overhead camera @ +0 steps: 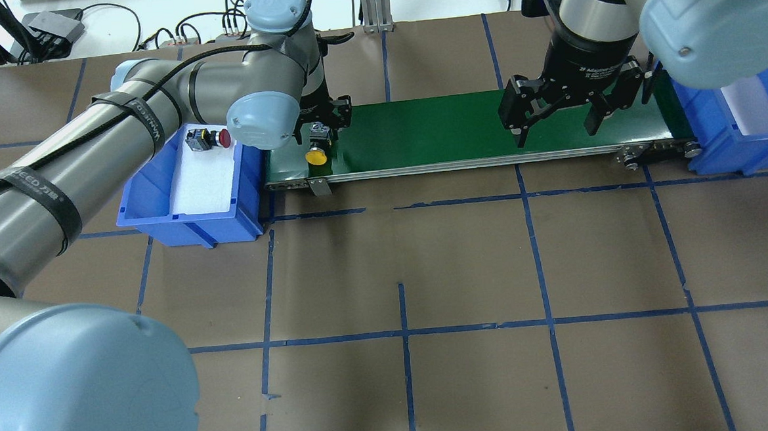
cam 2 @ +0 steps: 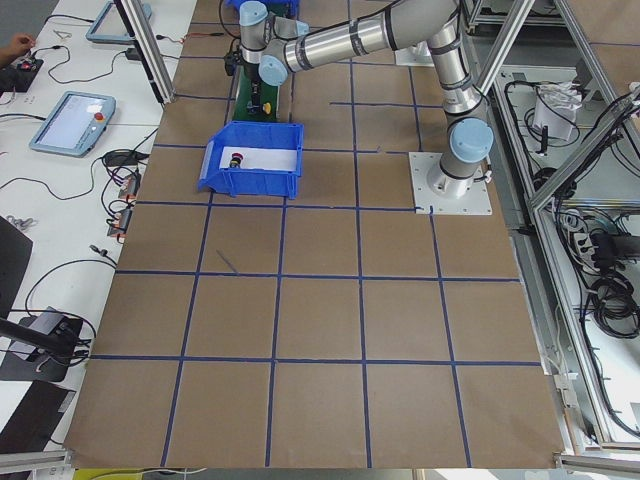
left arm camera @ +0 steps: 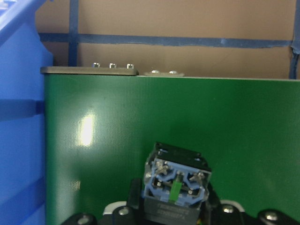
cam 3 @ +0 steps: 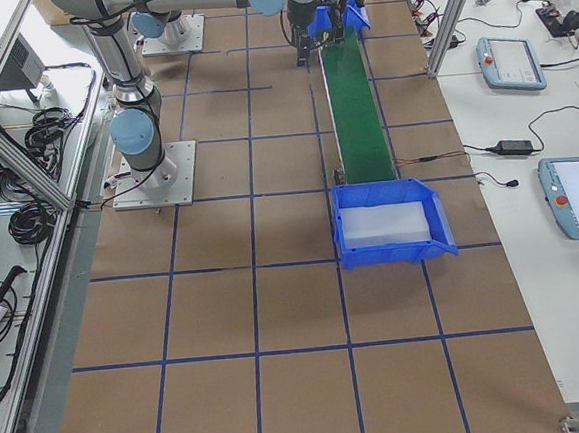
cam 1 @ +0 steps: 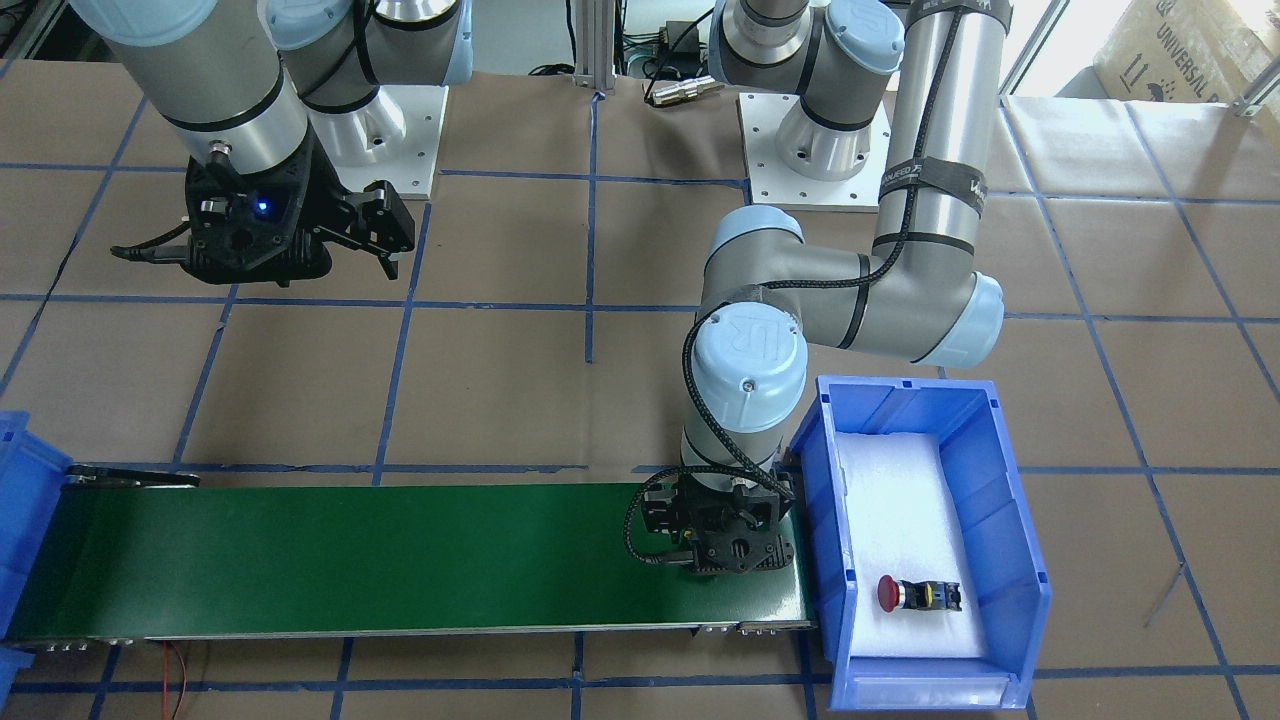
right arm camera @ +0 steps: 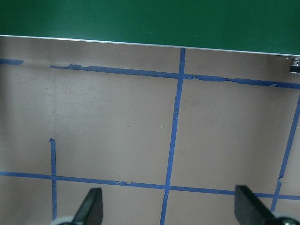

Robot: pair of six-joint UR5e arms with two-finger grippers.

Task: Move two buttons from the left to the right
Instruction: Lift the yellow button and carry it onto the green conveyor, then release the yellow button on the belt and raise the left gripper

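The yellow-capped button (overhead camera: 316,156) is at the left end of the green conveyor belt (overhead camera: 452,130), cap toward the near edge. My left gripper (overhead camera: 320,123) is opening around its barrel low over the belt. The left wrist view shows its grey and blue contact base (left arm camera: 176,185) between the fingers. The red-capped button (overhead camera: 209,139) lies on its side on white foam in the left blue bin (overhead camera: 187,222); it also shows in the front view (cam 1: 915,594). My right gripper (overhead camera: 558,134) is open and empty, high above the brown table beside the belt's near edge.
A second blue bin (overhead camera: 741,124) with white foam stands at the belt's right end. The left bin touches the belt's left end. Brown table with blue tape grid (overhead camera: 403,333) lies in front of the belt. The arm bases (cam 1: 820,160) stand behind the belt.
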